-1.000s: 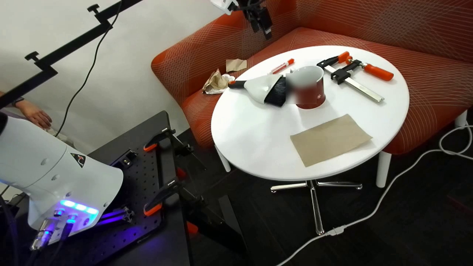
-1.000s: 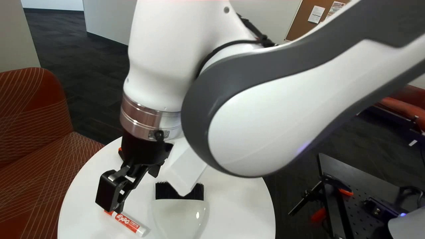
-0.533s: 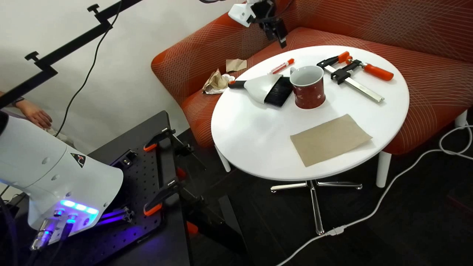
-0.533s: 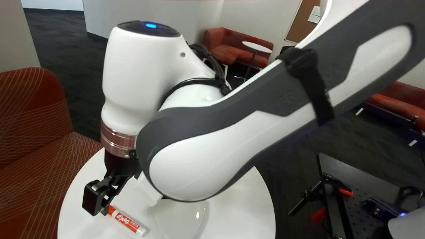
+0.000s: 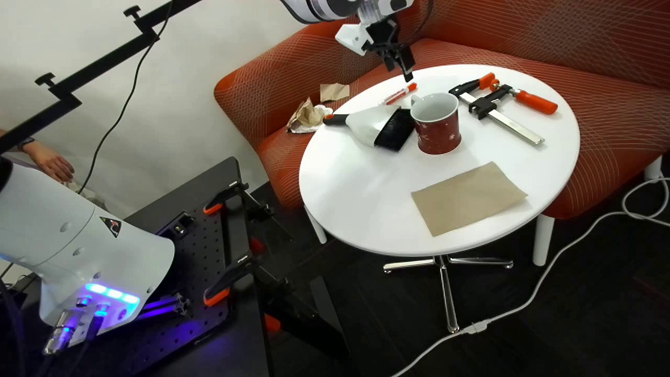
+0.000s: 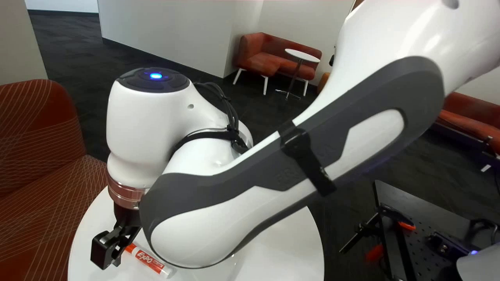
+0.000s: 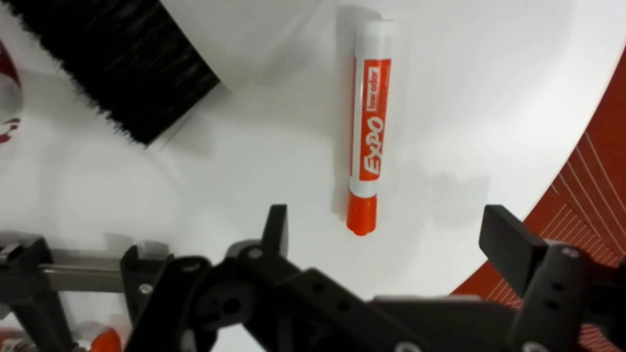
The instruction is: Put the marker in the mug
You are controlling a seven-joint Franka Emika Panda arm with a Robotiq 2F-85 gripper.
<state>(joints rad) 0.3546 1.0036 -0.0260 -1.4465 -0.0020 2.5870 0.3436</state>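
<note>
The marker, white with a red label and red cap, lies on the table in both exterior views [image 5: 399,94] [image 6: 146,260] and in the wrist view [image 7: 371,122]. My gripper [image 7: 384,208] is open and empty. In the wrist view the marker's cap points toward the gap between its fingers, left of the middle. In both exterior views the gripper [image 5: 400,72] [image 6: 110,264] hangs above the table near the cap end. The squat dark red mug [image 5: 439,135] stands upright, and a sliver of it shows at the wrist view's left edge [image 7: 7,98]. The arm hides it in an exterior view.
A white dustpan [image 5: 366,124] with a black brush [image 5: 396,131] lies beside the marker and mug. Clamps [image 5: 502,120] lie beyond the mug. Brown paper [image 5: 468,199] lies at the front of the round white table [image 5: 361,209]. A red sofa [image 5: 298,68] stands behind the table.
My gripper has come down toward the table and moved in over the cap end of the marker. The marker and mug have not moved.
</note>
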